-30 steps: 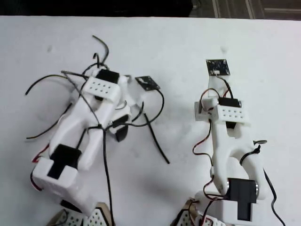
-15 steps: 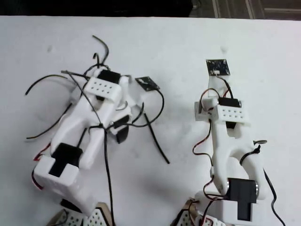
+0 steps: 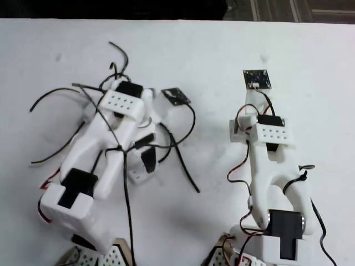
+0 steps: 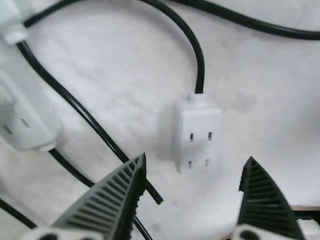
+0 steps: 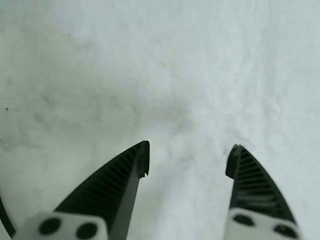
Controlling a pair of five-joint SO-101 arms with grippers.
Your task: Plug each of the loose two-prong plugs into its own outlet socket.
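Left gripper [image 4: 195, 161] hangs open, empty, over a white socket [image 4: 196, 129], apparently clear of it; right gripper [image 5: 190, 146] gapes empty above the table [image 5: 150, 70].

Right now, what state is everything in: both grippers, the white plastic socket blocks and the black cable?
Left gripper: open, empty.
Right gripper: open, empty, over the bare white table.
White plastic two-outlet socket block: flat on the table, all slots empty.
Second white socket block: on the table, cut off by the frame edge, visible slots empty.
Black cable: attached to the first block, slack and curved.
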